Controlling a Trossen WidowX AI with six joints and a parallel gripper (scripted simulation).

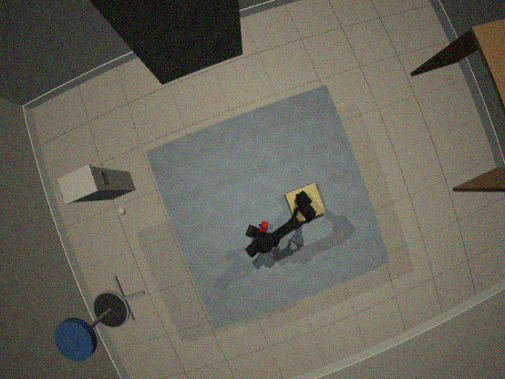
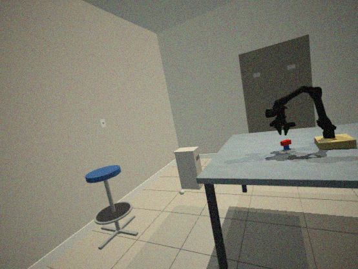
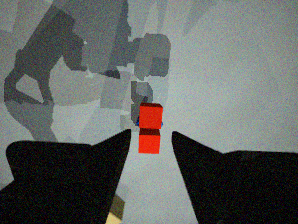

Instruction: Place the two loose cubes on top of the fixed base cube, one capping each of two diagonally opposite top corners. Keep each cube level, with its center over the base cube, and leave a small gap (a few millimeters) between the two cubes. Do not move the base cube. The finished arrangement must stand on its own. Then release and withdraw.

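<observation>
The blue base cube (image 2: 286,147) (image 3: 138,123) stands on the table, mostly hidden under two red cubes. One red cube (image 3: 150,116) and the other red cube (image 3: 149,144) rest on top of it, side by side. In the wrist view, blue shows at both sides near where they meet. Both look level; the gap between them is too small to judge. In the exterior view they merge into one red shape. My gripper (image 2: 283,134) (image 3: 151,134) is open and empty, pointing down, with its fingertips a little above the red cubes and touching nothing.
The blue-grey table (image 1: 246,169) (image 2: 245,168) carries a yellow block (image 1: 314,189) (image 2: 342,142) under the arm's base. The arm reaches from it over the cubes. A blue stool (image 1: 75,339) (image 2: 103,173) and a white cabinet (image 1: 77,184) (image 2: 187,168) stand on the floor away from the table.
</observation>
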